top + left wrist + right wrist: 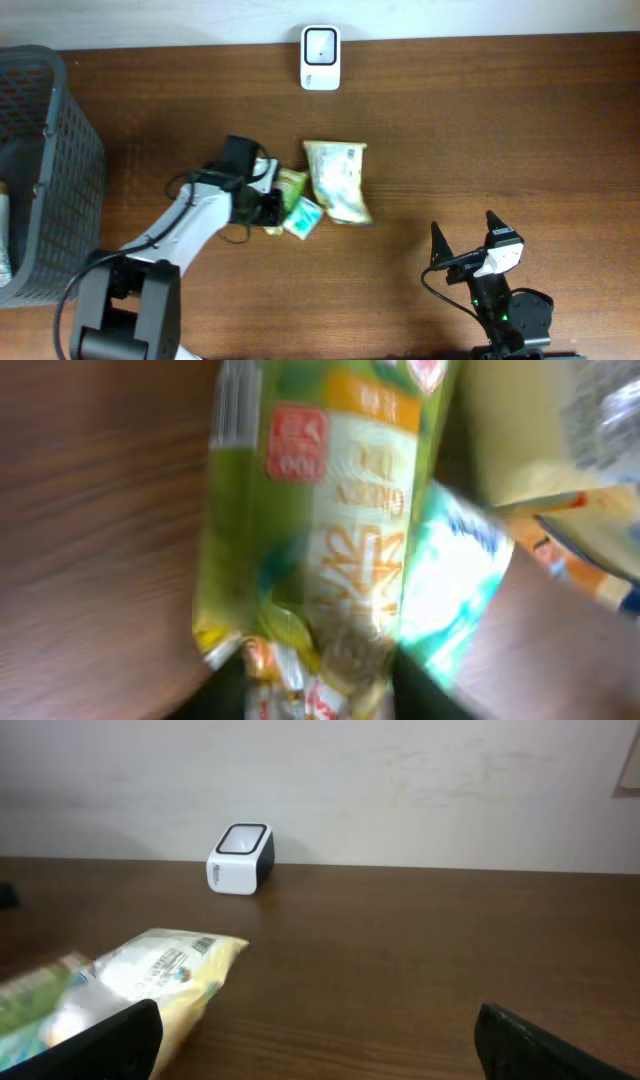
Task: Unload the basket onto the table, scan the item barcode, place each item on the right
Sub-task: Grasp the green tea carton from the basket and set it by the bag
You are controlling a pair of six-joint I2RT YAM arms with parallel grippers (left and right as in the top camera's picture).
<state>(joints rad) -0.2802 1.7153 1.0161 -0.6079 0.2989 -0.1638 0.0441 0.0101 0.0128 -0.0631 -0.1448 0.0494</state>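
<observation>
A green tea packet lies on the wooden table beside a teal packet and a pale yellow snack bag. My left gripper is at the green packet's left end. In the left wrist view the green tea packet takes up the middle of the frame, blurred, and its crumpled end sits between the parted fingers of my left gripper. The white scanner stands at the table's far edge. My right gripper rests open near the front right, holding nothing. The scanner and the snack bag show in its view.
A dark mesh basket stands at the left edge of the table, close to my left arm. A pale wall runs behind the scanner.
</observation>
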